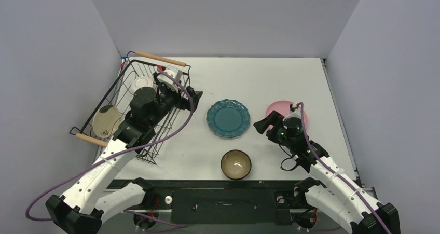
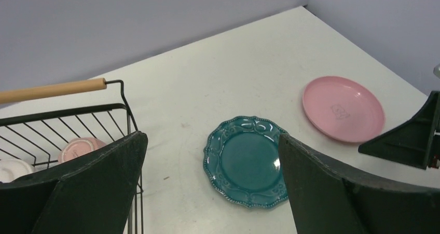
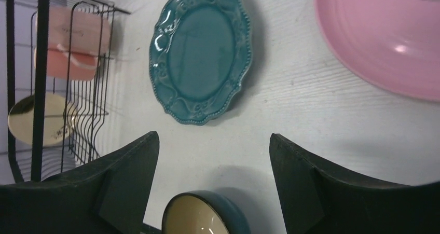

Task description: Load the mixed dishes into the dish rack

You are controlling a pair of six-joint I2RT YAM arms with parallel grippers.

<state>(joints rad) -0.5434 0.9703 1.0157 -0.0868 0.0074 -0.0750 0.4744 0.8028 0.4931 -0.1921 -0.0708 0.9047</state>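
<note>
The black wire dish rack stands at the left and holds a cream plate, a white mug and a pink mug. The teal scalloped plate lies flat mid-table. The pink plate lies to its right, partly under my right arm. The dark bowl with a cream inside sits upright near the front. My left gripper is open and empty at the rack's right rim, short of the teal plate. My right gripper is open and empty above the table between the teal plate and the pink plate.
The rack's wooden handles sit at its far and near ends. Grey walls close in the table at the left, back and right. The right gripper's finger shows at the edge of the left wrist view, next to the pink plate.
</note>
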